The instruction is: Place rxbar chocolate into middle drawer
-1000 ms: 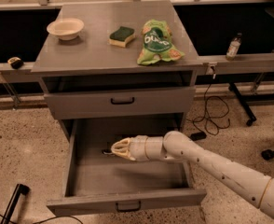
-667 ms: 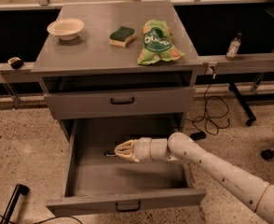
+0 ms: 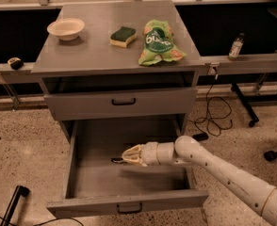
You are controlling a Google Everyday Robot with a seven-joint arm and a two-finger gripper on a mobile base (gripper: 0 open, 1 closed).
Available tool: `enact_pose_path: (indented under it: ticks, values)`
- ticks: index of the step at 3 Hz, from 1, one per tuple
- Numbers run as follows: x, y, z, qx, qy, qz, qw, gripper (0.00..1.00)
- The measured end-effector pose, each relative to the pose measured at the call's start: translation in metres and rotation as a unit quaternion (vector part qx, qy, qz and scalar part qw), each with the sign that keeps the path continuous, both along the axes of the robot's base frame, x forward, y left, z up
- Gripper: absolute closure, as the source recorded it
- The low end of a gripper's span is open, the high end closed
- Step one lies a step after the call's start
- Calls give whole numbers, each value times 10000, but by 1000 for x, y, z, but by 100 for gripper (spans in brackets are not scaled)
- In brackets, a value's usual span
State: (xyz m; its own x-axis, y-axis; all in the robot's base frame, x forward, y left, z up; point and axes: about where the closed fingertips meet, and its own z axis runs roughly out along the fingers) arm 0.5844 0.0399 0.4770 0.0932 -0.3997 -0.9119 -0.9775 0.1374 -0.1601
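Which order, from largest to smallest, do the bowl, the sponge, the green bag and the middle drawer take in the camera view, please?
1. middle drawer, pulled open, with the gripper inside it
2. green bag
3. bowl
4. sponge, only slightly smaller than the bowl; those two look close

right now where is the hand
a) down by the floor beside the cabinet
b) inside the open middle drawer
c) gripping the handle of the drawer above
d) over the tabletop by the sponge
B: the hand is reaching into the pulled-out middle drawer, low over its floor, with the arm coming in from the right.
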Motion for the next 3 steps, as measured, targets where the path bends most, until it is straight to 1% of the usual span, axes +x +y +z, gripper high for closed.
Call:
enact_pose_path:
  ticks: [1, 2, 3]
  values:
    - [0, -1, -1, -13, 20, -11, 10000, 11]
    - [0, -1, -2, -13, 20, -11, 10000, 0]
    - [0, -1, -2, -13, 20, -11, 10000, 0]
